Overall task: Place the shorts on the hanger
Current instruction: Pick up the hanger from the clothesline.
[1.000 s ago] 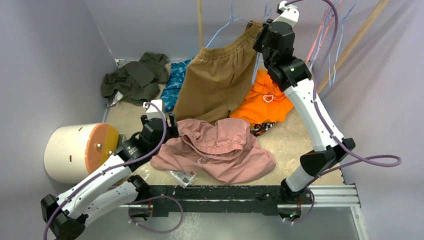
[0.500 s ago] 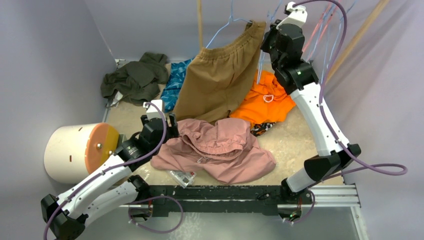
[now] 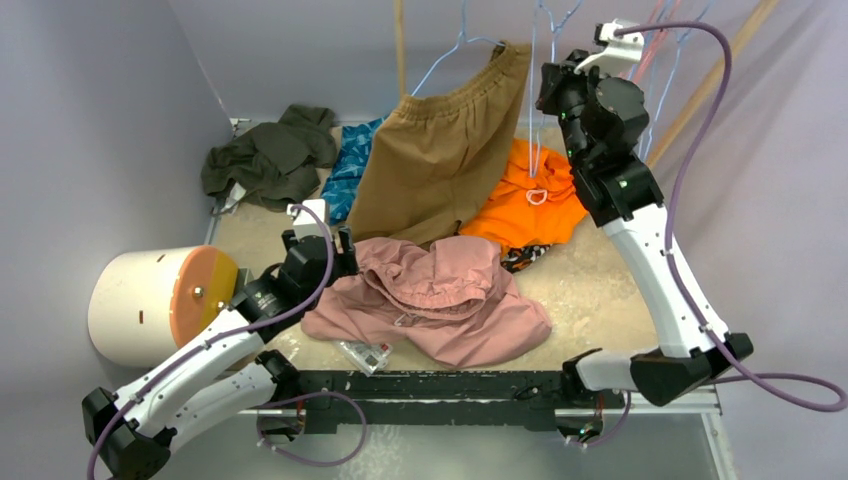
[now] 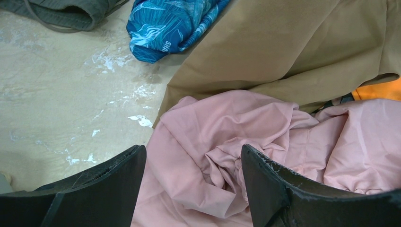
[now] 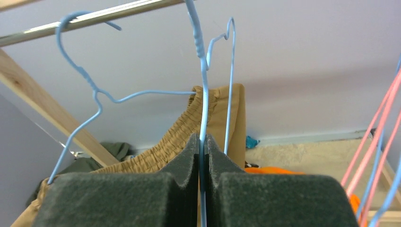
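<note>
The dusty-pink shorts (image 3: 440,295) lie crumpled on the table in front of the arms, and fill the lower half of the left wrist view (image 4: 227,132). My left gripper (image 3: 318,242) is open and hovers just over their left edge, with the pink folds below its empty jaws (image 4: 191,151). My right gripper (image 3: 553,85) is raised at the back. It is shut on the thin light-blue wire hanger (image 3: 534,110), pinching its wire (image 5: 202,75) between the foam pads (image 5: 179,165). The hanger hangs down edge-on from the rail.
Tan-brown shorts (image 3: 440,150) hang on another blue hanger (image 5: 85,80) just left of the right gripper. An orange garment (image 3: 530,200), blue patterned cloth (image 3: 350,165) and dark green garment (image 3: 265,155) lie behind. Pink hangers (image 3: 640,80) hang at right. A white cylinder (image 3: 150,300) stands at left.
My right arm has swung to the right with the blue hanger pinched in it, away from the tan shorts. The left arm and the pink shorts have not moved.
</note>
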